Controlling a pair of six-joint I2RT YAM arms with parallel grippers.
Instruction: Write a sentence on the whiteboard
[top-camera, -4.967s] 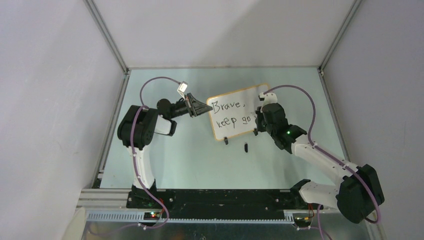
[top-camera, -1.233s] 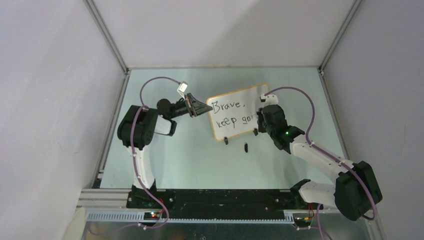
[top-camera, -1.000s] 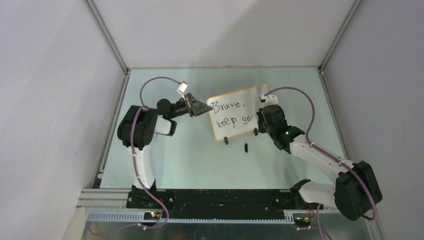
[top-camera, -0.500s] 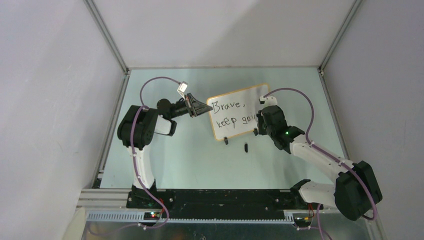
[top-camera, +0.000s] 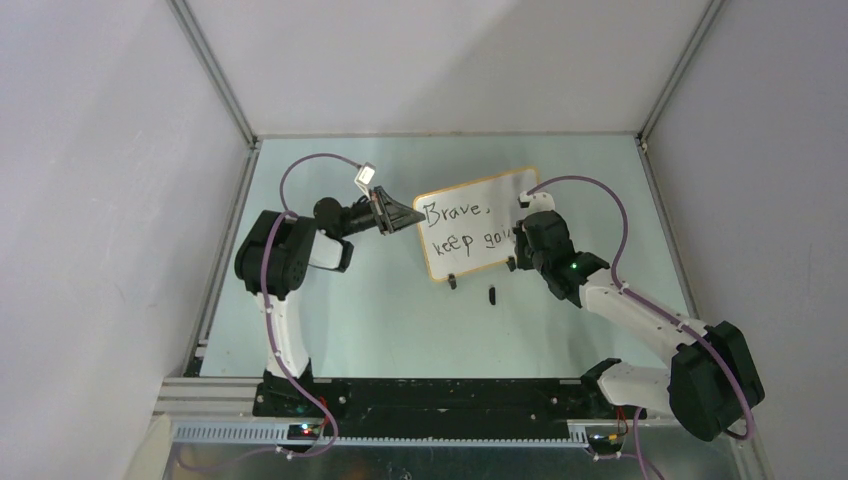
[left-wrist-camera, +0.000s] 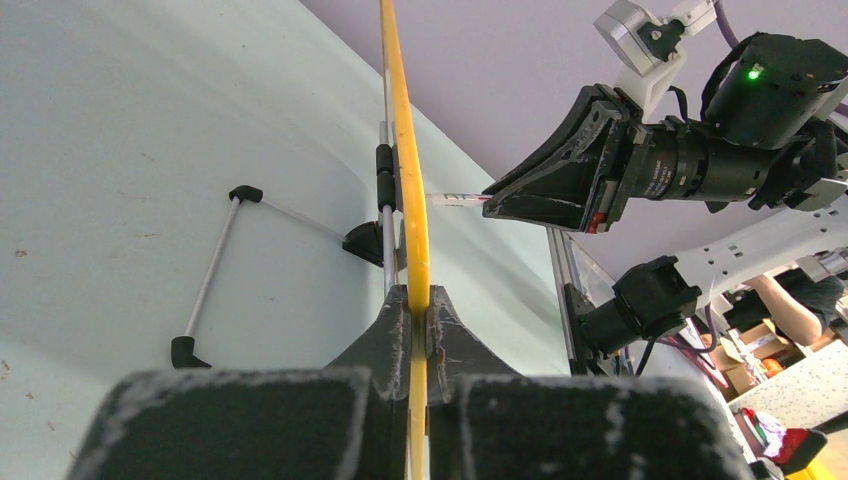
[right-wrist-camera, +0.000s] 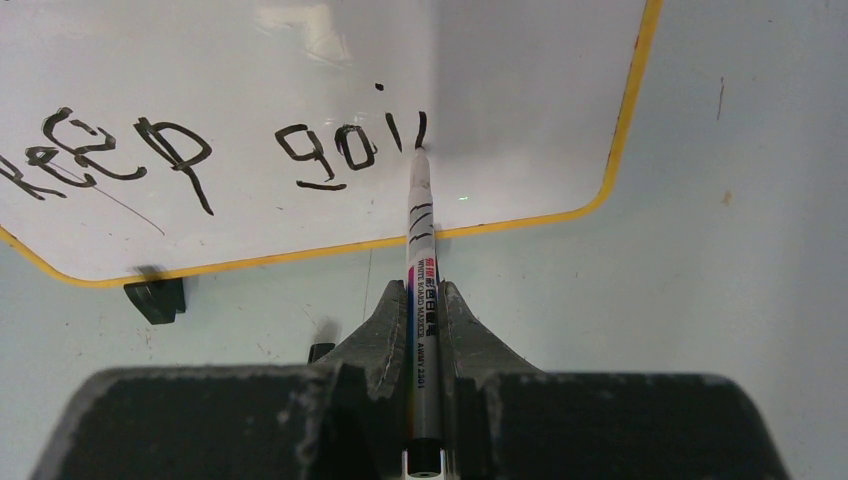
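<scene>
Pale green surface (top-camera: 380, 310) with both arms reaching over it, left arm (top-camera: 282, 262) coming in from the left and right arm (top-camera: 640, 312) from the right. Whiteboard (top-camera: 500, 198) stands propped up between them, toward the back middle, resting on its two black clip feet (top-camera: 452, 282). Left fingers (left-wrist-camera: 385, 340) are pinched tight on the board's left edge, with the orange-yellow frame right between them. Right fingers (right-wrist-camera: 375, 335) are clamped on a marker (right-wrist-camera: 421, 262), a grey-white barrel with its tip touching the board's lower right part. Sentence (top-camera: 452, 213) reads "Brave," on top and "keep goi" below, plus one short stroke after the i, and that stroke is exactly where the tip sits. Small black bit (top-camera: 492, 294) lies on the surface just in front of the board, can't tell what it is.
</scene>
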